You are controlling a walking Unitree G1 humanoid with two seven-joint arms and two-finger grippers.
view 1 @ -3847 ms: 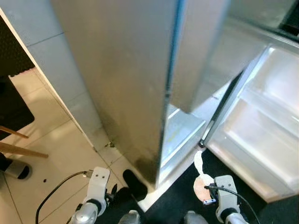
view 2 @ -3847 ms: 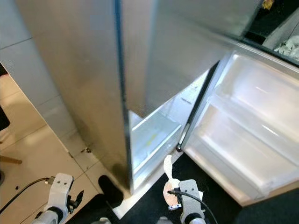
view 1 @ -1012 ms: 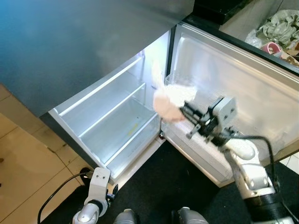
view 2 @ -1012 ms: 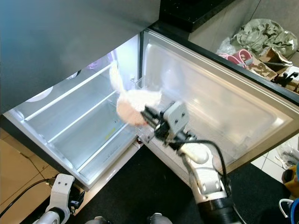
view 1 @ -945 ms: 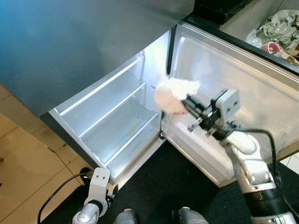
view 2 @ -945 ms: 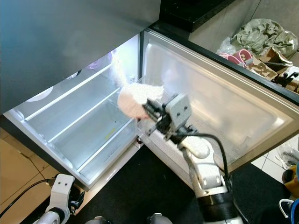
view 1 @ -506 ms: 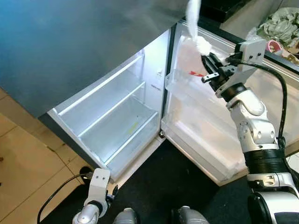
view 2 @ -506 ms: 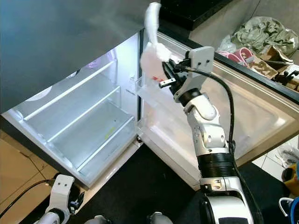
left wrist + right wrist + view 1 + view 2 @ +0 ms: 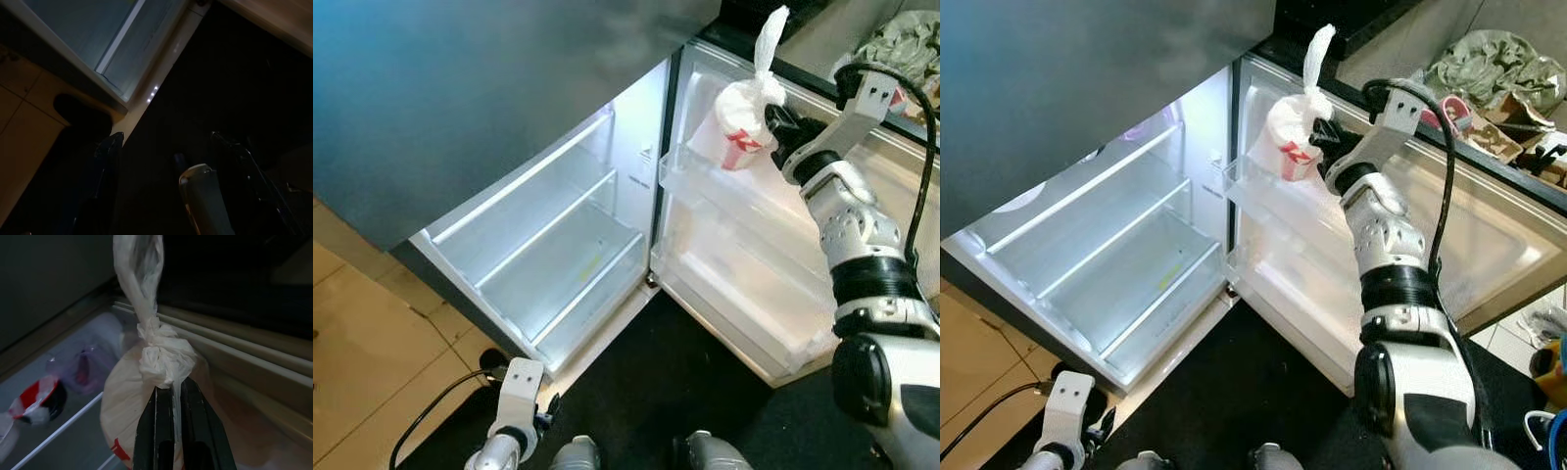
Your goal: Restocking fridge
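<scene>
The fridge stands open with its lit compartment [image 9: 548, 250] holding a few goods on the upper shelf. My right gripper [image 9: 773, 119] is raised to the open door and shut on the knot of a white plastic bag [image 9: 741, 113] with a red mark. The bag hangs at the far end of the top door shelf [image 9: 705, 186]; I cannot tell if it rests there. In the right wrist view the fingers [image 9: 188, 421] pinch the bag [image 9: 129, 406] just under its twisted knot. My left gripper [image 9: 171, 147] hangs idle and open near the floor.
A dark steel door panel [image 9: 489, 88] overhangs the compartment at upper left. A black mat [image 9: 685, 392] lies before the fridge, with beige tiles [image 9: 372, 333] to the left. Crumpled bags and clutter [image 9: 1489, 69] lie beyond the open door. A cable [image 9: 431, 431] trails by my left arm.
My right gripper has carried the bag up and to the right, from in front of the compartment to the top door shelf. The left arm has stayed put.
</scene>
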